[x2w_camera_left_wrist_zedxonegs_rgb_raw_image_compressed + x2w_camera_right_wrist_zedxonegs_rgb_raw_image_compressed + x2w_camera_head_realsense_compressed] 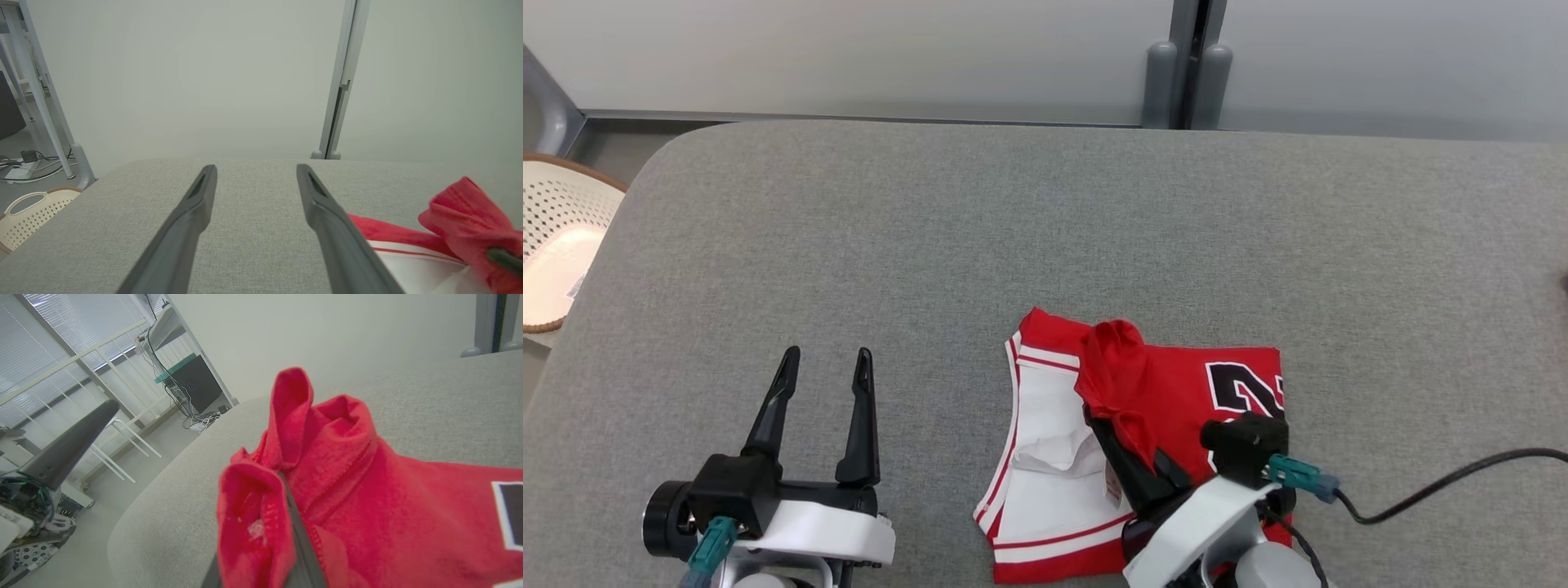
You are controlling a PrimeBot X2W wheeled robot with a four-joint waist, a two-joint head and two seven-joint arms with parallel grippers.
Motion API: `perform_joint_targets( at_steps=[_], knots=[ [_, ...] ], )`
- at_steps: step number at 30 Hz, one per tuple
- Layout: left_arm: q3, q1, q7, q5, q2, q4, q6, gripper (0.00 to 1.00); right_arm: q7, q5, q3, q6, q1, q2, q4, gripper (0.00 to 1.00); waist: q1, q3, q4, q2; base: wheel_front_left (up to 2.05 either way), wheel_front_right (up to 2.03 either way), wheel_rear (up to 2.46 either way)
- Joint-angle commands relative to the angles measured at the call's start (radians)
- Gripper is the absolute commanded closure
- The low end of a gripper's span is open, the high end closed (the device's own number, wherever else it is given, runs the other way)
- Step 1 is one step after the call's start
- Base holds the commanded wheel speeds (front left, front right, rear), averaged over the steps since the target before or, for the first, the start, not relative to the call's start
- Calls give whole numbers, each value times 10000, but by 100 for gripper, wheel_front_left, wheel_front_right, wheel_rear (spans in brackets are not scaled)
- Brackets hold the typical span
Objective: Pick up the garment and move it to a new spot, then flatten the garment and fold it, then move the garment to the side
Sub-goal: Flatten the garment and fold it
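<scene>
Left gripper hovers over the grey padded table near its front edge, left of centre, its two dark fingers spread wide with nothing between them and bare cloth below. Right gripper, near the same front edge but right of centre, is pinched tight on a bunch of the red jersey, so that the fabric stands up in a crumpled peak above the rest, which lies flat on the table

The left wrist view looks between the open left gripper across the table to a pale wall. It catches a cream perforated basket off the table's left end and the raised peak of the jersey at far right. The right wrist view is close in: one dark finger is buried in folds of the jersey, and a dark cabinet stands beyond the table's left end. The head view alone shows the black cable trailing over the table's right side

The jersey is red with white and red striped trim. Its left part is turned open to a white inside with a small label, and its right part carries a black number outlined in white
</scene>
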Motion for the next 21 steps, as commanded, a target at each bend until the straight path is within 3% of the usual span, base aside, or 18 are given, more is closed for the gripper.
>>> perform_joint_targets(
  at_steps=[1,4,6,7,8,16,21],
  knots=[
    [-3,-168,-56,-32,-8,39,-14,0,-91,164,226,-1,-276,1,342,100,0,106,108,0,0,0,0],
    [9,-266,-61,-35,-18,87,-28,0,-258,381,526,-1,-561,19,777,98,0,192,162,0,0,0,0],
    [34,-301,-77,13,-22,156,43,0,-547,581,862,-1,-855,29,1022,33,0,247,174,0,0,0,0],
    [38,-312,-84,31,-31,169,58,0,-645,697,1009,-1,-974,21,1128,12,0,274,170,0,0,0,0],
    [42,-318,-91,35,-40,189,62,0,-759,760,1174,-1,-1079,25,1201,0,0,292,162,0,0,0,0],
    [101,-401,-127,48,-24,287,62,0,-1375,1020,2071,-1,-1930,-16,850,0,0,315,-10,0,0,0,0],
    [155,-329,-124,68,22,303,86,0,-1484,546,884,-3,-1945,-551,143,0,0,263,-172,0,0,0,0]
  ],
)
